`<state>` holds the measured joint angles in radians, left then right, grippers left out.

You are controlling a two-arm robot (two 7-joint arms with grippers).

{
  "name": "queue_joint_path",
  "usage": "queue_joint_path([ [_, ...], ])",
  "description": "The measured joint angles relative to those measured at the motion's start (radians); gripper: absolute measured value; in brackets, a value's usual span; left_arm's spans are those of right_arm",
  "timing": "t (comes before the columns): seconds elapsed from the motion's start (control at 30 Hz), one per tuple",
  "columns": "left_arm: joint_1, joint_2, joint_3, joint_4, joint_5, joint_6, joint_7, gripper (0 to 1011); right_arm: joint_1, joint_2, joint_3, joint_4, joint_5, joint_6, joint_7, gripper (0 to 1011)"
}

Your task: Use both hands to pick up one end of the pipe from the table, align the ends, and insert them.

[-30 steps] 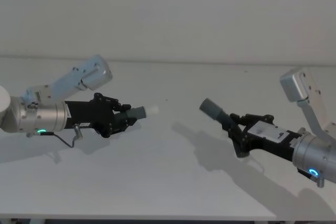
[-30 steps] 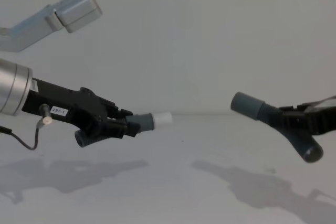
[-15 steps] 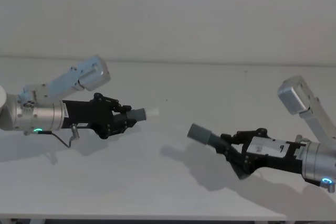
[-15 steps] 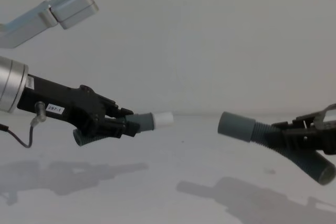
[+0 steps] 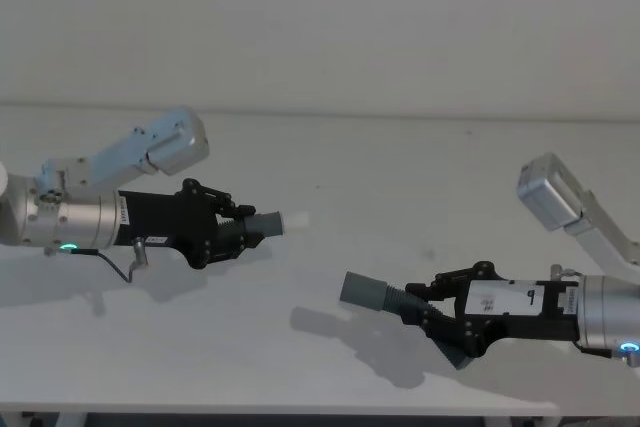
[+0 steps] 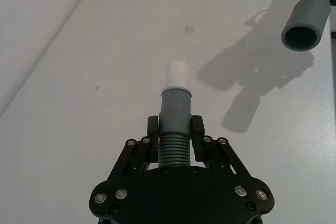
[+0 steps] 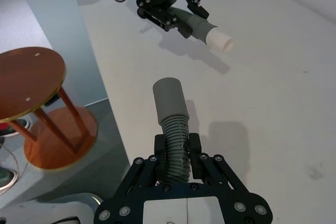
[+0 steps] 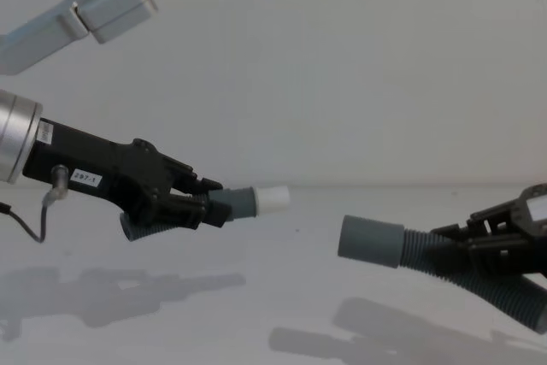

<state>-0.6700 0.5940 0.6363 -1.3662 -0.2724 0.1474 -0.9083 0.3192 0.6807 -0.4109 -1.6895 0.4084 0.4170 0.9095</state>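
I see the left pincer (image 5: 243,232) clamped on the white-tipped pipe piece (image 5: 266,224) and the right pincer (image 5: 425,307) clamped on the plain-cuffed piece (image 5: 366,291), both above the tabletop (image 5: 350,177), facing each other, well apart.

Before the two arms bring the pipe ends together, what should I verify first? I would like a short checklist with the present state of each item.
1. Grip of left gripper on white-tipped piece: ok, shut on it.
2. Grip of right gripper on plain-cuff piece: ok, shut on it.
3. Both pieces lifted off the table: ok.
4. Line-up of white tip and plain cuff: not ok; in the chest view the cuff sits lower, with a gap between them.
5. Inside of plain cuff hollow: ok, seen in the left wrist view.
6. Grips firm enough for the push: cannot tell.
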Motion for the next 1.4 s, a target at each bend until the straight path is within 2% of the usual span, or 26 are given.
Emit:
queue_joint_path([
  [0.7, -0.003, 0.040, 0.010, -0.019, -0.058, -0.020, -0.081, 353, 0.047, -0.009, -0.042, 0.038, -0.003, 0.017, -0.006, 265],
  [1.4, -0.016, 0.052, 0.030, -0.010, -0.085, -0.025, -0.116, 353, 0.078, -0.020, -0.070, 0.063, -0.003, 0.024, -0.021, 265],
])
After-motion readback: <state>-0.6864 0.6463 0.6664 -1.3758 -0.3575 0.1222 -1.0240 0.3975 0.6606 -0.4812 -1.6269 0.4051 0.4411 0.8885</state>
